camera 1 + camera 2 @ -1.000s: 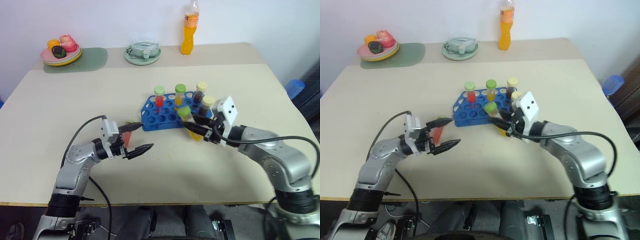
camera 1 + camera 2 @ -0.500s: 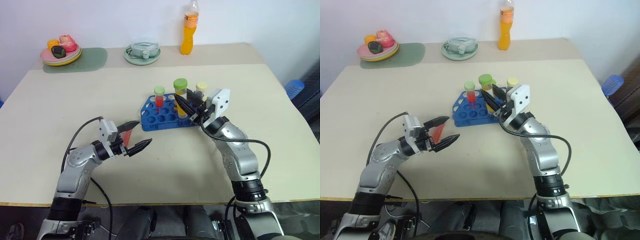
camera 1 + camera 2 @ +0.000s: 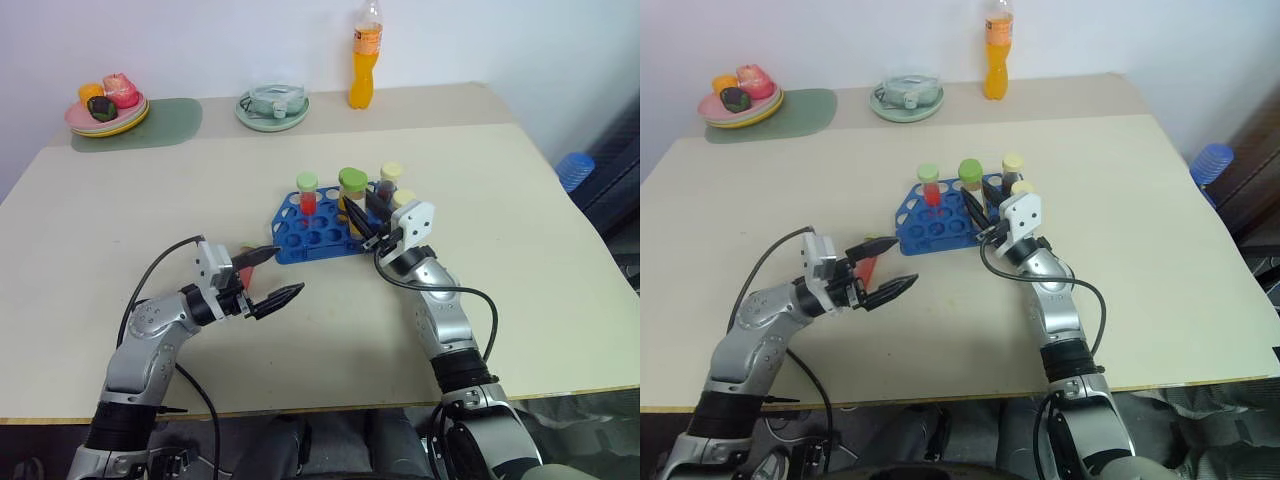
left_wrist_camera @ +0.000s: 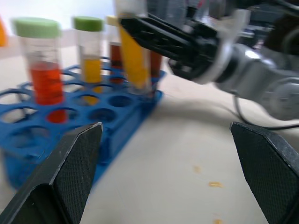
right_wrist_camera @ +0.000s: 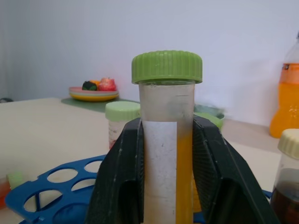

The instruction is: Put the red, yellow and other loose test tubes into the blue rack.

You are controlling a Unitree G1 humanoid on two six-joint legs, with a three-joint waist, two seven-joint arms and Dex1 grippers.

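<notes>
We see a beige worktop (image 3: pixel 500 220) carrying the blue rack (image 3: pixel 312 232) near its centre. The right end effector (image 3: pixel 362 222) is clamped on a yellow tube (image 5: pixel 167 140) with a green cap, which it holds upright over the rack's right end; its black fingers (image 5: pixel 117 182) press on both sides of the tube's white label. We cannot tell whether the tube's foot has entered a hole. Already standing in the rack are a red tube (image 3: pixel 308 196) with a pale green cap, a second yellow tube (image 4: pixel 91 65) with a green cap behind it, and brown tubes (image 3: pixel 388 183) with cream caps at the right end.

The left end effector (image 3: pixel 270 275) hovers above the worktop just left of the rack, its two fingers spread wide and holding nothing. A small red piece (image 3: pixel 867 268) lies on the worktop beneath those fingers, touching neither.

Along the far edge stand an orange bottle (image 3: pixel 362 62), a green plate (image 3: pixel 272 108) bearing a clear object, and stacked plates (image 3: pixel 105 112) with toy food on a green mat (image 3: pixel 160 122).
</notes>
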